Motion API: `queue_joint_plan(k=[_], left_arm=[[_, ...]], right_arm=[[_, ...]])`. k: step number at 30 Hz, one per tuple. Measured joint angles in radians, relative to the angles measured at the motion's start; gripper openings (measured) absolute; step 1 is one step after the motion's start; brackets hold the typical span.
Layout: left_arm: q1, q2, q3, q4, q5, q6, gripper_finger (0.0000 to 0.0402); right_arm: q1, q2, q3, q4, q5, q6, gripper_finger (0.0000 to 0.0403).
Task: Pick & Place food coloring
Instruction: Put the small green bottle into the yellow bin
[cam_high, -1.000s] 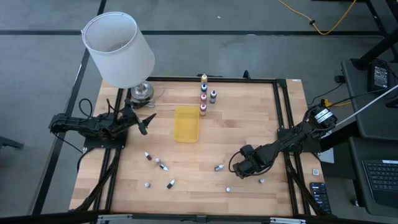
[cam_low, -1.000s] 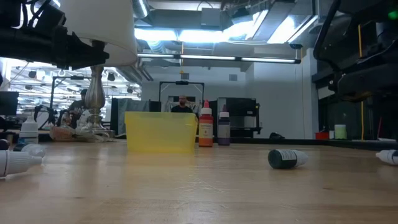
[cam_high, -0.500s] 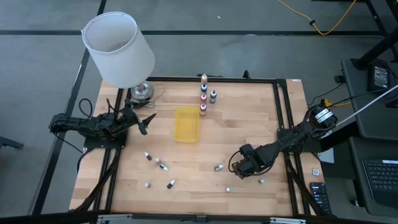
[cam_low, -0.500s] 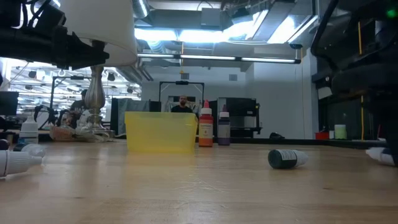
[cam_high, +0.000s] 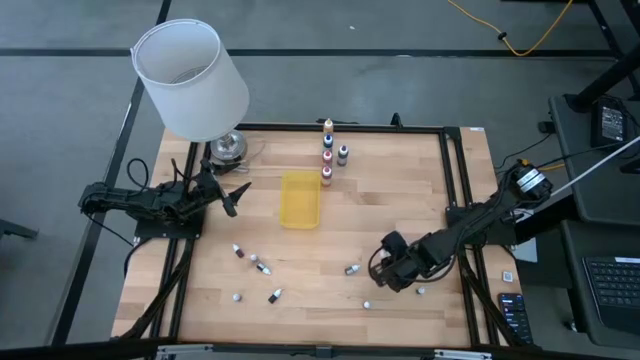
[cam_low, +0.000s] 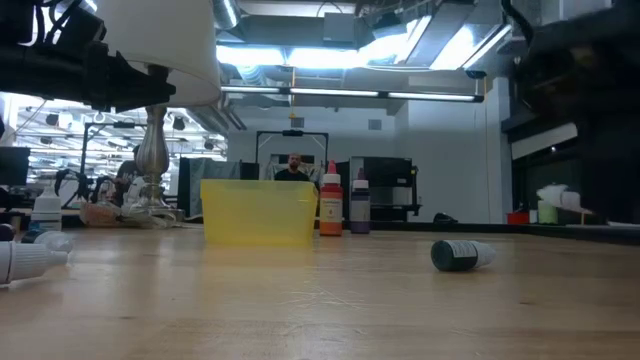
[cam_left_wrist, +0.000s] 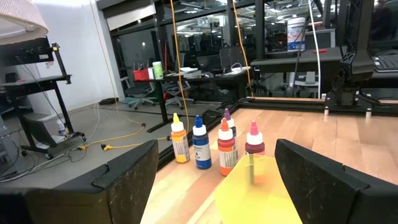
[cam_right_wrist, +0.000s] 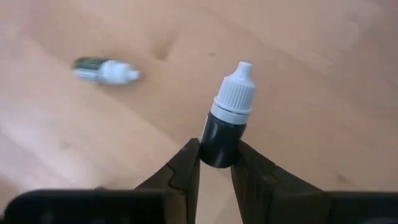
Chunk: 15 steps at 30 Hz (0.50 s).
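Meanwhile, at the table's left edge, the left gripper (cam_high: 232, 197) waits with its fingers spread wide and empty, pointed toward the yellow tray (cam_high: 300, 198) beside the lamp (cam_high: 192, 78). Behind the tray a small group of upright food coloring bottles (cam_left_wrist: 211, 144) stands near the far edge, yellow, blue, orange, pink and purple caps showing. Several more little bottles (cam_high: 257, 265) lie tipped over across the near half of the wood, one dark bottle (cam_low: 460, 255) on its side near the middle. To the right, the right gripper (cam_high: 385, 275) hangs low over the near right part of the table, its fingers closed on the body of one dark, white-capped bottle (cam_right_wrist: 227, 117), lifted clear of the wood. Such a bottle looks light, hard and smooth, and likely to roll or slip; the round body just below the cap seems the safest hold, squeezed gently.
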<state>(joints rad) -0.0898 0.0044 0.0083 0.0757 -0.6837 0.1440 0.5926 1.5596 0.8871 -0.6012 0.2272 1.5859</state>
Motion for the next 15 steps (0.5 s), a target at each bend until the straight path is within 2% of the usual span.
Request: queue_joint_plan(k=[15], left_arm=[[0.0, 0.0, 0.0, 0.0, 0.0, 0.0, 0.0318]], right_arm=[[-0.049, -0.001, 0.173, 0.041, 0.136, -0.443, 0.0084]])
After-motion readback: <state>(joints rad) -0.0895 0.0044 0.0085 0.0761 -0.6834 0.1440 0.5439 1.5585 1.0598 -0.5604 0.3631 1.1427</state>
